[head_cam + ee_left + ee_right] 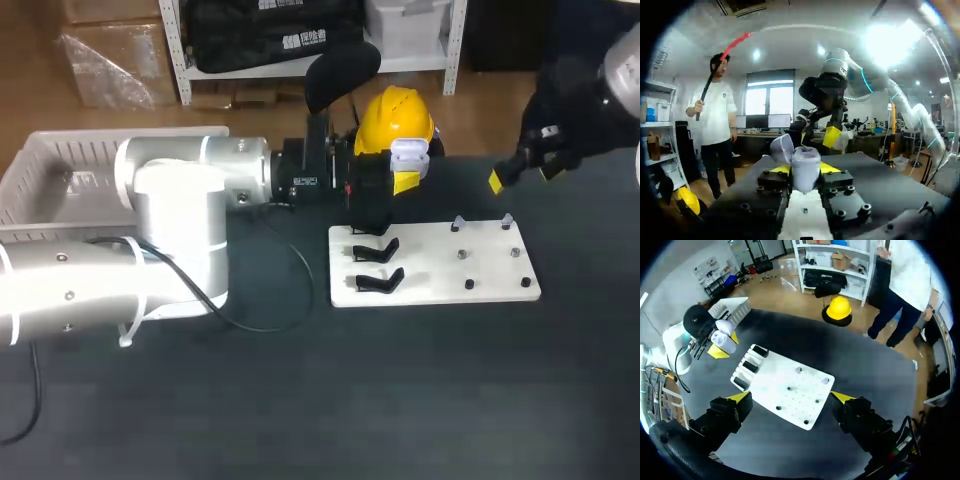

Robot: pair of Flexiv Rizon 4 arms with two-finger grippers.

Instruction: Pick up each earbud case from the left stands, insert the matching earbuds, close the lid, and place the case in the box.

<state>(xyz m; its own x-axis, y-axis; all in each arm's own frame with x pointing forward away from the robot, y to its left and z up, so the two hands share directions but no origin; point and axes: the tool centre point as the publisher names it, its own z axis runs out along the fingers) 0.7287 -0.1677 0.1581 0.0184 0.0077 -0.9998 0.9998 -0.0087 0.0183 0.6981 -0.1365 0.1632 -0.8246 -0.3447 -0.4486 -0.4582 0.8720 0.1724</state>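
My left gripper (805, 176) pinches the pale, rounded plastic earbud case (805, 162), lid flipped open, and my right gripper (790, 397) hangs spread wide, white flat board (774, 376) ahead.

silver-white cylindrical left arm (170, 215), black cable (296, 318) trailing; black left end effector (802, 172) with screwed blocks (847, 202), yellow tips (829, 167).

Brightly, evenly lit from overhead.
Blown out by ceiling glare; gleaming on pale rounded plastic earbud case (805, 167) and white flat board (430, 270); softly shadowed across dark matte tabletop (300, 400).
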